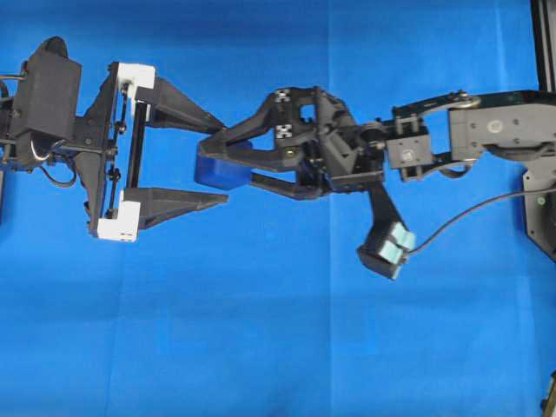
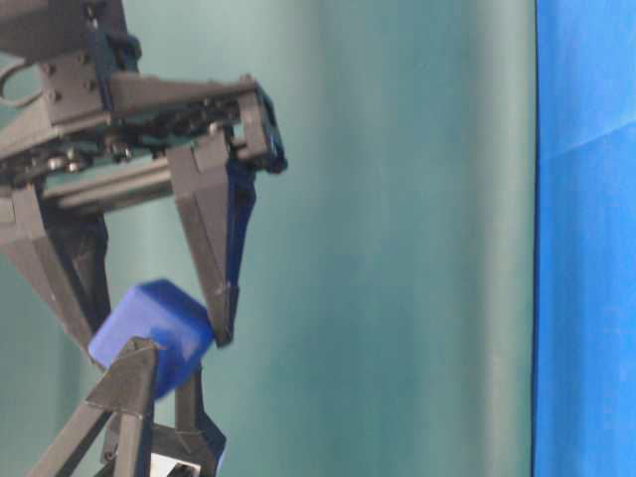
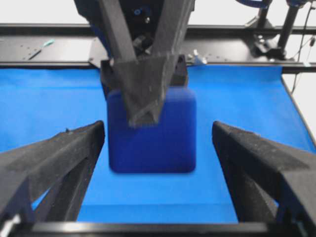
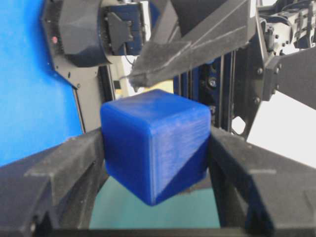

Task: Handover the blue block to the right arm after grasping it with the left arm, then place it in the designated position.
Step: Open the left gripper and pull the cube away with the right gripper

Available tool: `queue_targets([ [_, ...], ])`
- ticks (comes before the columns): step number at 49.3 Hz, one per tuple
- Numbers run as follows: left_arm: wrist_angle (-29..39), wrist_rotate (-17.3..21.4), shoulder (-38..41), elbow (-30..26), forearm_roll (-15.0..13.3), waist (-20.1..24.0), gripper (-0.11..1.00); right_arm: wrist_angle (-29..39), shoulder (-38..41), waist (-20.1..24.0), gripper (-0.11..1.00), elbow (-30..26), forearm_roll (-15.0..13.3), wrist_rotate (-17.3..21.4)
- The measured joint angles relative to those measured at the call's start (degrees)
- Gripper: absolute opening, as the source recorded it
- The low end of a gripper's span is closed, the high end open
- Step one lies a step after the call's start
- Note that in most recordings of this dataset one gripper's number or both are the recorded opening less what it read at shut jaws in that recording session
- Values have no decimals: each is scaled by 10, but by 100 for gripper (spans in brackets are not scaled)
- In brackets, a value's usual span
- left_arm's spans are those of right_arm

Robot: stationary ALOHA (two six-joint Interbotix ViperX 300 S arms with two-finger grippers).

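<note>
Block (image 1: 217, 169) sits mid-air above the cloth (image 1: 261, 347), pinched in our right gripper (image 1: 228, 161). Our left gripper (image 1: 219, 161) stands spread wide, fingers clear on both sides, so we judge the handover made; placing is next.

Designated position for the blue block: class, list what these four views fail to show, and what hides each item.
- Designated position: no marking visible on the cloth in any view.
- Blue block: overhead, partly covered by the right gripper.
- Left gripper: table-level, cut off by the bottom edge.
- Block faces: left wrist, blurred.
</note>
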Motion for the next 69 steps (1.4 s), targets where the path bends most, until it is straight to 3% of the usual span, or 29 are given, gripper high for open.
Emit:
queue_targets([
  [28, 0, 0, 0, 0, -1, 0, 93, 60, -147, 4, 55, 113, 1, 6],
  [47, 0, 0, 0, 0, 0, 0, 93, 77, -163, 7, 55, 121, 2, 39],
  [58, 1, 0, 0, 0, -1, 0, 93, 77, -163, 7, 55, 121, 24, 124],
  [69, 4, 1, 0, 0, -1, 0, 93, 78, -172, 8, 55, 121, 60, 302],
])
